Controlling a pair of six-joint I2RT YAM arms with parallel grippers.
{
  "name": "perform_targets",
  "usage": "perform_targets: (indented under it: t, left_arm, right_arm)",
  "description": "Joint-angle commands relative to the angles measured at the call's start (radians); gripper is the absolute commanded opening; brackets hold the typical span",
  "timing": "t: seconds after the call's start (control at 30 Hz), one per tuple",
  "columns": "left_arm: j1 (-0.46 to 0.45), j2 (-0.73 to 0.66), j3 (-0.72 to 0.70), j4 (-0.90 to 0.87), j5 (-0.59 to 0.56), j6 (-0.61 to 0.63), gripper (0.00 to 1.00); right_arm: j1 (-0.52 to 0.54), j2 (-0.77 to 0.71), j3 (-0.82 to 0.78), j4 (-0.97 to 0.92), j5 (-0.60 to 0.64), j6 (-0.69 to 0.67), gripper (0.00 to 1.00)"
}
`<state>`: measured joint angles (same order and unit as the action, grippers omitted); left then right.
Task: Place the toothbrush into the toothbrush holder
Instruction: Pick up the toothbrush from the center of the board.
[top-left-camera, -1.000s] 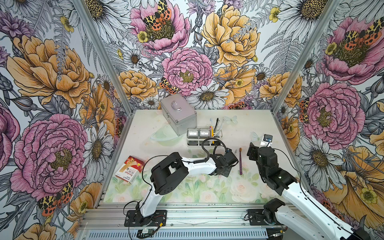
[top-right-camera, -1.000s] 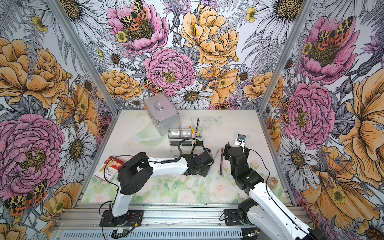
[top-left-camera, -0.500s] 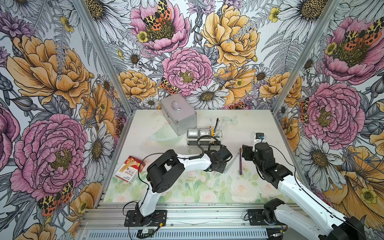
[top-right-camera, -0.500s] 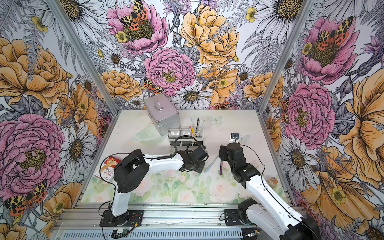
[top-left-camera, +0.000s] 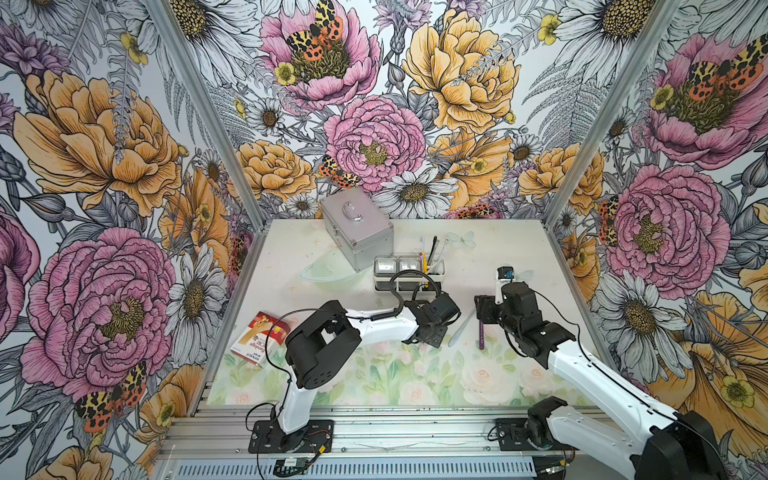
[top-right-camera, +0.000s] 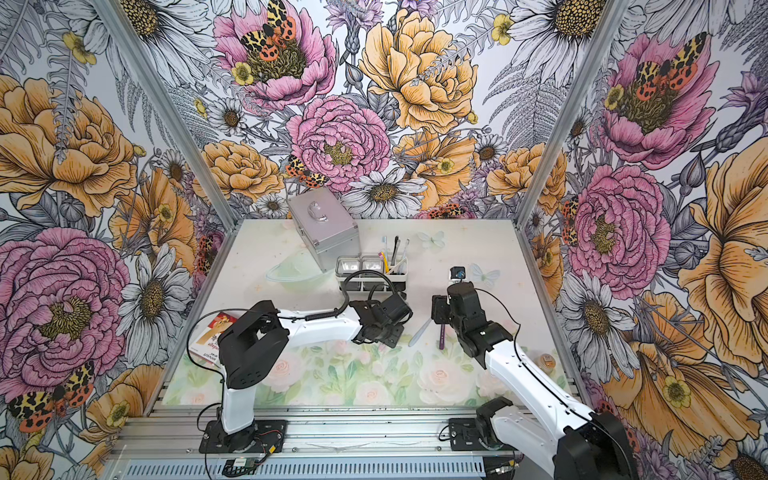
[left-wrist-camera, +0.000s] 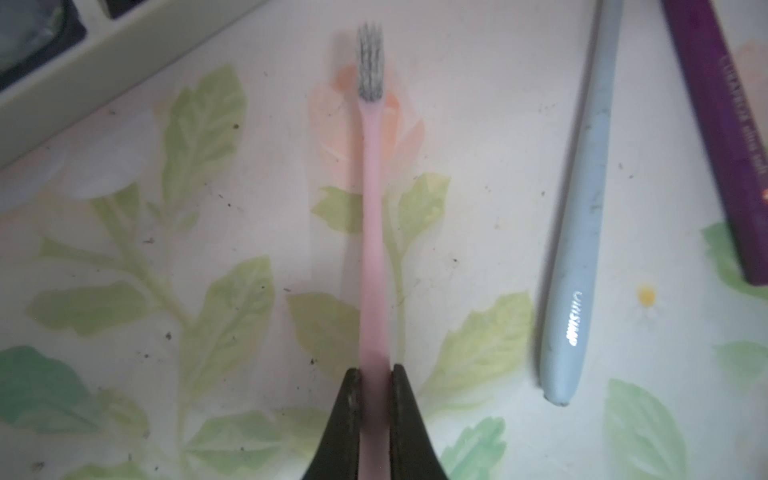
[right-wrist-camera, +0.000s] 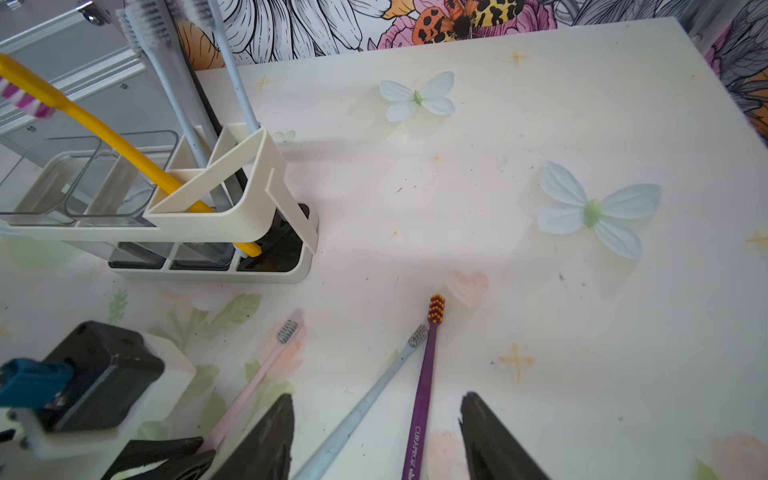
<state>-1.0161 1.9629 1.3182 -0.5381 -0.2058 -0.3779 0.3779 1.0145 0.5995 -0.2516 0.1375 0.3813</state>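
My left gripper (left-wrist-camera: 372, 370) is shut on the handle of a pink toothbrush (left-wrist-camera: 372, 208), which lies low over the table with its bristles toward the toothbrush holder (left-wrist-camera: 104, 54). The white toothbrush holder (top-left-camera: 409, 270) stands mid-table in both top views, with several brushes upright in its right compartment (right-wrist-camera: 249, 195). My right gripper (right-wrist-camera: 378, 397) is open well above the table. Its jaws straddle a light blue toothbrush (right-wrist-camera: 365, 399) and a purple toothbrush (right-wrist-camera: 424, 390), touching neither. The pink toothbrush (right-wrist-camera: 253, 382) lies just outside them.
A silver metal case (top-left-camera: 357, 228) stands behind the holder, beside a pale green pattern printed on the table. A red bandage box (top-left-camera: 259, 338) lies at the front left. Two butterflies (right-wrist-camera: 598, 212) are printed on the table on the right. The two grippers are close together.
My right gripper has moved left to stand over the purple and blue toothbrushes, its jaws narrowing a little. The left gripper shifted slightly left, uncovering the blue toothbrush.
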Motion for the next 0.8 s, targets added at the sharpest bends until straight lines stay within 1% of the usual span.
perform_targets:
  t: [0.0,0.23,0.33,0.43,0.5,0.57,0.63,0.77]
  left_arm:
    - [0.008,-0.061,-0.005,-0.005,-0.037,0.029,0.0]
    - [0.009,-0.113,-0.011,-0.005,-0.053,0.036,0.0]
    - [0.01,-0.133,-0.014,-0.006,-0.057,0.036,0.0]
    - [0.01,-0.187,-0.021,-0.005,-0.062,0.036,0.0]
    - [0.01,-0.206,-0.025,-0.006,-0.072,0.036,0.0]
    - [0.01,-0.228,-0.033,-0.005,-0.083,0.036,0.0]
    - [0.01,-0.246,-0.039,-0.006,-0.089,0.034,0.0]
    - [0.008,-0.277,-0.049,-0.004,-0.092,0.028,0.0]
  right_arm:
    - [-0.01,0.021,0.034,0.006,-0.038,0.02,0.64]
    - [-0.011,0.047,0.037,0.029,-0.098,0.027,0.63]
    - [-0.012,0.052,0.05,0.04,-0.155,0.026,0.49]
    - [-0.012,0.077,0.072,0.059,-0.247,0.037,0.39]
    - [-0.015,0.092,0.08,0.082,-0.29,0.054,0.39]
    - [-0.018,0.102,0.083,0.114,-0.331,0.078,0.47]
    - [-0.02,0.11,0.084,0.145,-0.369,0.102,0.49]
    - [-0.028,0.133,0.079,0.239,-0.462,0.172,0.51]
